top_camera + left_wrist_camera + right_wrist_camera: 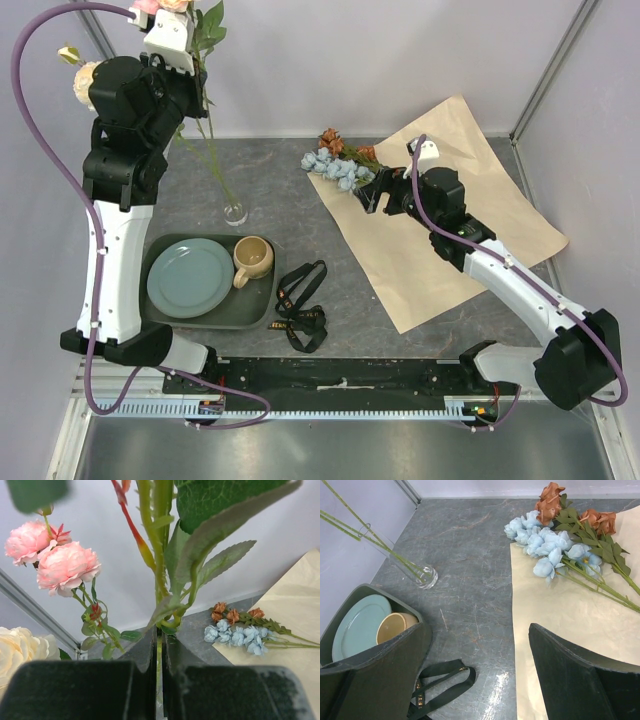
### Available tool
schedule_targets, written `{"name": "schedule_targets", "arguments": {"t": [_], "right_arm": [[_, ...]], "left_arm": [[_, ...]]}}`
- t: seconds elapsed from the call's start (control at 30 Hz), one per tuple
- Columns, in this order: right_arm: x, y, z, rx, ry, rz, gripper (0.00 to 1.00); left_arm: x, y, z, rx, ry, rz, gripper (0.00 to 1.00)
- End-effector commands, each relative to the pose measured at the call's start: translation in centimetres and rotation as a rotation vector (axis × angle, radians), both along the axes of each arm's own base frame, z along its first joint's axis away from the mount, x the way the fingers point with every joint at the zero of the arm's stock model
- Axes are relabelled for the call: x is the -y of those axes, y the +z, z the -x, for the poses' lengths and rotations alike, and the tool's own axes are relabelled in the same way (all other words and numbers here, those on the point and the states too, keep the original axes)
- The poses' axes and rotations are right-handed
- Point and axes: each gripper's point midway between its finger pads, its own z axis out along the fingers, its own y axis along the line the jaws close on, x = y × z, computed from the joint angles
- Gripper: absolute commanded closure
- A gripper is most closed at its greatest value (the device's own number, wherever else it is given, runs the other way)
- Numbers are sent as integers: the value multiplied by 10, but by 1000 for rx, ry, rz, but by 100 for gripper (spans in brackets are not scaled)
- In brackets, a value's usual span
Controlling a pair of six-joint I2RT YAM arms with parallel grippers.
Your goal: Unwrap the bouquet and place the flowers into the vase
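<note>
- We count one clear glass vase (pixel 235 212) on the grey bench (pixel 300 230). To its right lie one tan paper sheet (pixel 480 210), one blue spray (pixel 545 542) and one rust-brown spray (pixel 550 500).
- The left fingers (pixel 156 647) clamp thin green stems (pixel 212 150) above the vase. The right fingers (pixel 373 196) gape wide over the paper, holding nothing.
- Our left wrist view shows two ruffled pink blooms (pixel 67 567) and one cream bloom (pixel 15 652). The right wrist view shows the stems reaching the vase's bottom.

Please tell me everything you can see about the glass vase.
The vase is a slim tube of clear glass with a thicker round base. It stands on the grey table, just beyond the green tray and apart from it. Thin green stems sit inside it and rise far above its rim.
</note>
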Motion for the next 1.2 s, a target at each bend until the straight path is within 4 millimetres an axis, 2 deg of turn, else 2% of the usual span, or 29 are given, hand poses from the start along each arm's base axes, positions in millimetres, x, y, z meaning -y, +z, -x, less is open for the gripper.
{"name": "schedule_targets", "arguments": {"t": [0.0,0.1,0.43,1.17], "right_arm": [[-2,8,-3,16,3,-30,8],[-3,7,-3,14,4,-30,8],[-3,4,-3,6,6,-31,8],[-2,0,-7,-4,5,-30,8]], "left_arm": [[5,42,19,115,-50,76,98],[4,45,21,126,-51,71,98],[1,44,12,136,-28,41,98],[-8,4,-11,73,10,10,98]]}}
